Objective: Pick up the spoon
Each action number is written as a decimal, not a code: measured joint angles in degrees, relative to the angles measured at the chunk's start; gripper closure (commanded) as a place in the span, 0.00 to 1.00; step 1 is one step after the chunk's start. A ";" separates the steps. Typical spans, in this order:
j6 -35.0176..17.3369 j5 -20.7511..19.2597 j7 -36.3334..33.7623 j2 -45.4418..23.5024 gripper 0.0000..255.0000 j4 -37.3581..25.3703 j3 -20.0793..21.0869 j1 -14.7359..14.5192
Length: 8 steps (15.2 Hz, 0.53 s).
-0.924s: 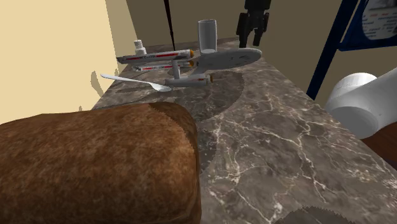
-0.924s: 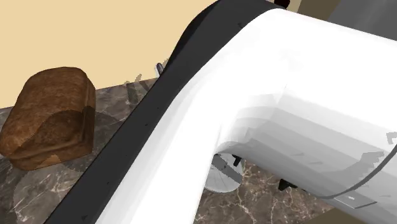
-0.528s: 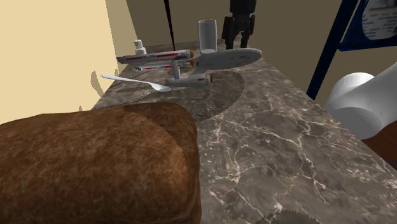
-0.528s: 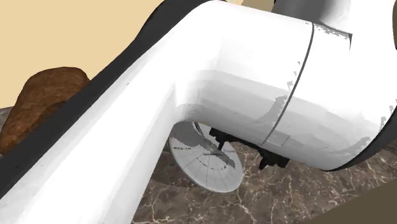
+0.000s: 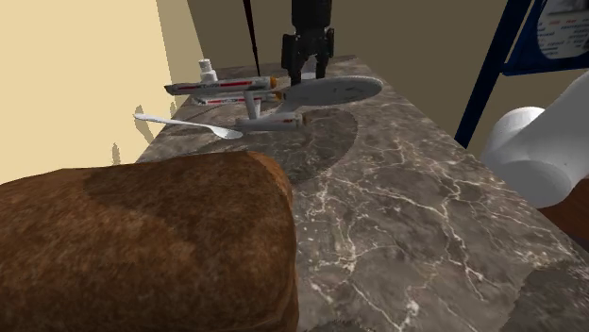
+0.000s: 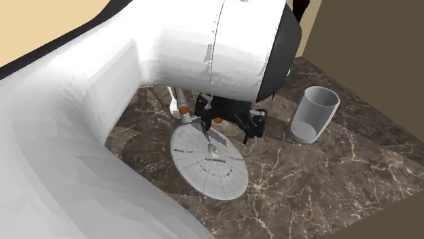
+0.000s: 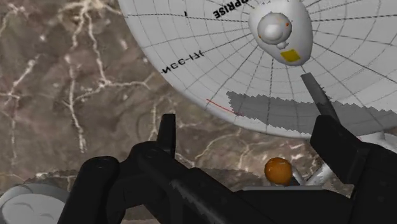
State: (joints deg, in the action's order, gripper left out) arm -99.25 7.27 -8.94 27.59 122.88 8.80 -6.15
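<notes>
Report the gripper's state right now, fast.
Gripper: open, holding nothing; it hangs over the starship model, and the spoon lies slightly shifted on the counter.

Even light, jagged-edged rendered shadows

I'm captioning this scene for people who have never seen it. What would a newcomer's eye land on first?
The grey starship model lying on the dark marble counter, with the black end effector hanging open over it. Next comes the big brown bread loaf at the shoulder view's lower left, and then the pale spoon lying beside the model.
</notes>
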 measured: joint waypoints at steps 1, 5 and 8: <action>-0.15 -0.05 -0.98 -0.76 0.00 -1.02 0.98 -0.42; -1.81 -5.57 -3.91 -7.28 0.00 -6.83 4.05 -1.84; -2.03 -12.95 -7.21 -12.88 0.00 -12.18 5.99 -4.85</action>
State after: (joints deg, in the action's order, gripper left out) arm -101.28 -5.68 -16.15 14.71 110.70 14.80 -11.00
